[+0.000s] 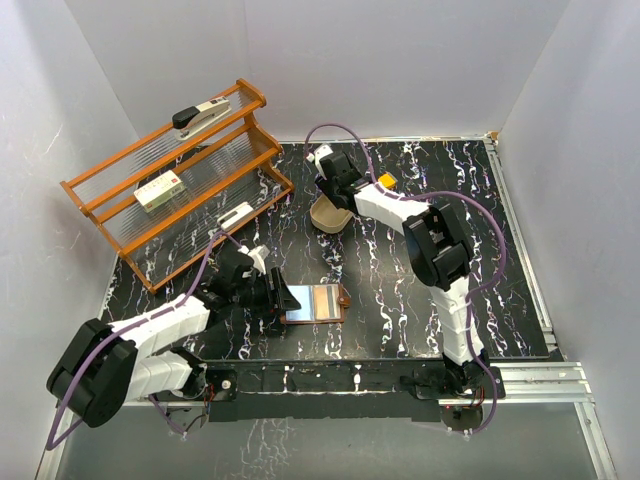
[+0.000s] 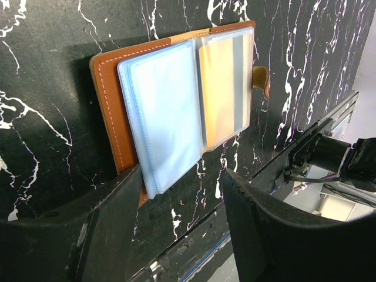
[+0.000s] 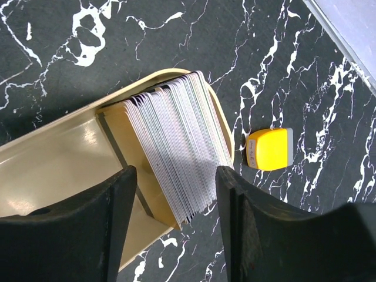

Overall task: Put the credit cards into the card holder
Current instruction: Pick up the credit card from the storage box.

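Note:
The card holder [image 1: 318, 302] lies open on the black marble table, brown leather [image 2: 111, 88] with clear plastic sleeves [image 2: 167, 111] and a snap tab [image 2: 261, 79]. My left gripper [image 1: 277, 296] [image 2: 179, 191] hovers open at its near-left corner. One sleeve corner sits beside the left finger and nothing is gripped. The credit cards [image 3: 176, 141] stand as a thick leaning stack in a tan tray [image 3: 53, 164] [image 1: 328, 216]. My right gripper [image 1: 327, 200] [image 3: 176, 179] is open and straddles the stack's lower end. Its right finger is close against the outer cards, its left finger apart.
A small yellow block [image 3: 270, 148] [image 1: 386, 180] lies just right of the tray. A wooden rack [image 1: 180, 180] at the back left carries a stapler [image 1: 200, 115] and a white-and-green box [image 1: 160, 190]. The table's front edge [image 2: 194, 247] runs right below the left fingers.

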### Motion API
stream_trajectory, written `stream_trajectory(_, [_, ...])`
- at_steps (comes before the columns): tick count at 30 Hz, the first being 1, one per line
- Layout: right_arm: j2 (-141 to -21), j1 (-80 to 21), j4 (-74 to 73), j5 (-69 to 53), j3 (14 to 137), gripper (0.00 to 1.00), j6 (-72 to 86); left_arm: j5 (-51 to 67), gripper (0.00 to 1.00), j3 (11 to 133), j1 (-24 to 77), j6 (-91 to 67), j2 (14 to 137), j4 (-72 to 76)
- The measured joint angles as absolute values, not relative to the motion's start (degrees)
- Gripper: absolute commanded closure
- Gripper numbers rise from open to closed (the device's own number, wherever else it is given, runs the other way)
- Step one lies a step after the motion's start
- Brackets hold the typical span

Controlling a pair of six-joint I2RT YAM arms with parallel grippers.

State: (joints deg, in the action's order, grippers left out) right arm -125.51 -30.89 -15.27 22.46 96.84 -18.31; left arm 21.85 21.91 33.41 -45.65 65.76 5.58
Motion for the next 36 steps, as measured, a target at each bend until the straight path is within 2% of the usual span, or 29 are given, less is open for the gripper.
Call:
stream_trajectory(13, [-125.84,-31.29,-15.51,23.88,97.36,0.66,-19.44,21.82,0.44,21.52,33.41,-46.11,65.06,5.72])
stream_trajectory(29, [-125.84,-31.27,-15.20,24.03,98.08,0.97,-19.40,21.80,0.44,20.84,33.41,-46.57,64.66,6.00])
stream_trajectory(36, [-123.87,-31.24,-16.47,21.89,97.27,1.00,-18.09,21.76,0.44,20.78,33.41,-46.70,64.62,5.93])
